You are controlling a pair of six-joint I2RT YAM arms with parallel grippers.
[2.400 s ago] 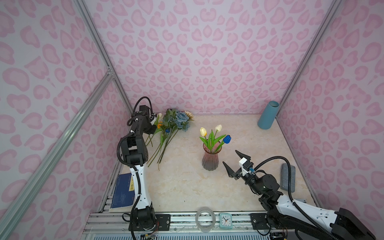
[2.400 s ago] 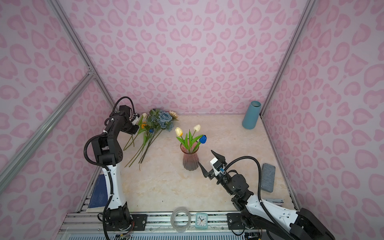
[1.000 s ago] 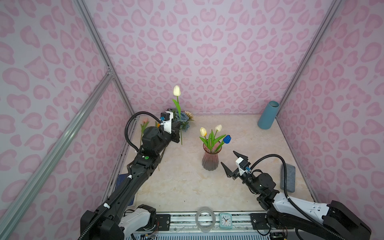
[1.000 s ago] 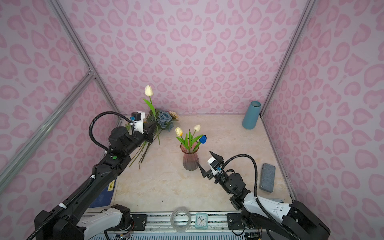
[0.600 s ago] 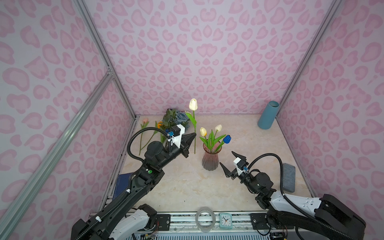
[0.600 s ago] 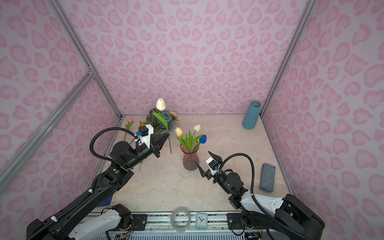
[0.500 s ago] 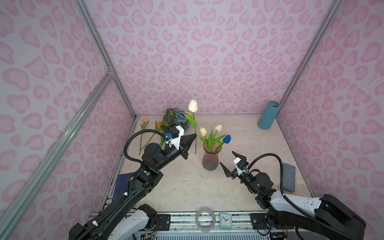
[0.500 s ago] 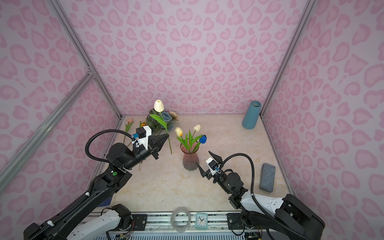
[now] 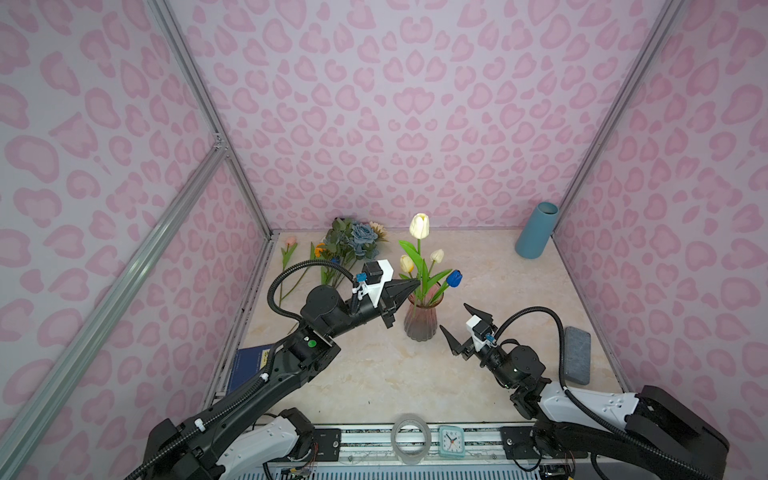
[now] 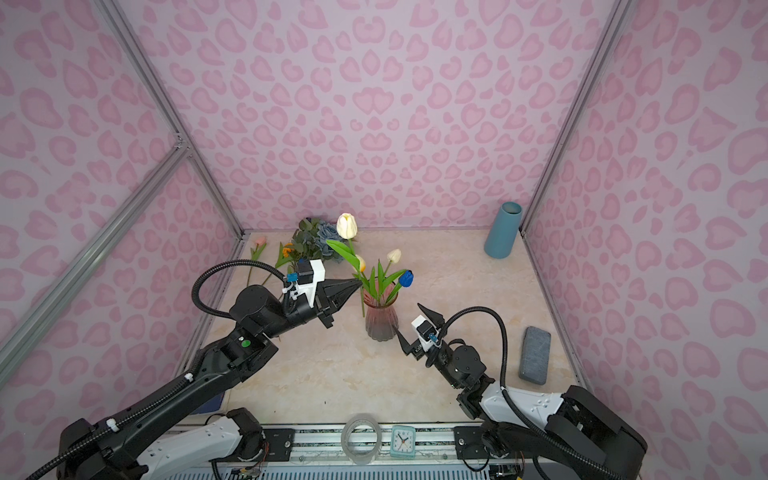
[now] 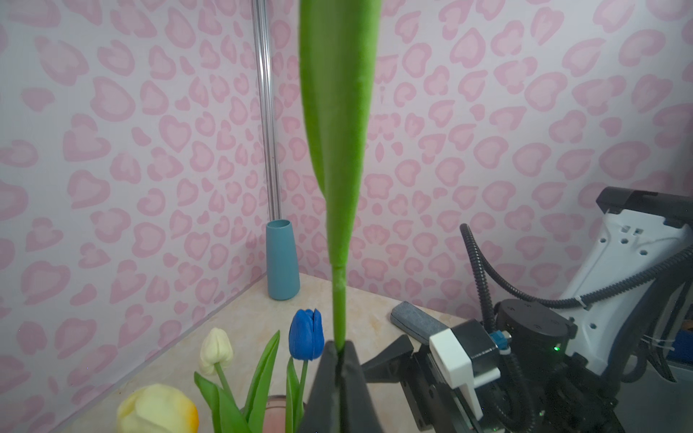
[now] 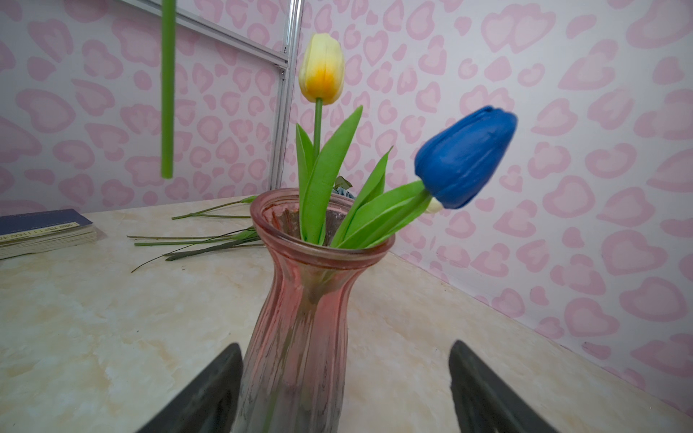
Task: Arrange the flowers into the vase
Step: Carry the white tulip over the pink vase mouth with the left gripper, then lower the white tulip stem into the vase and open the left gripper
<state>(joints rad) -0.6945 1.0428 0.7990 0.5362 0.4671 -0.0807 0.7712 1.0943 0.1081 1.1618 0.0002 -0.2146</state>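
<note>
My left jaws are pinched fully shut on the green stem of a white tulip (image 9: 419,225), holding it upright just beside the vase (image 9: 420,322), which stands near the middle of the bench (image 9: 374,386). In the right wrist view the stem end (image 12: 167,112) hangs to one side of the vase mouth, not inside it. My right jaws stand wide open and empty, facing the vase. A yellow tulip (image 9: 407,263), a cream tulip (image 9: 436,255) and a blue tulip (image 9: 454,278) are already in. By the far left corner a pink tulip (image 9: 290,241), an orange bloom (image 9: 319,250) and the dusty-blue rose bunch (image 9: 360,237) lie waiting, so I judge the job about half done.
</note>
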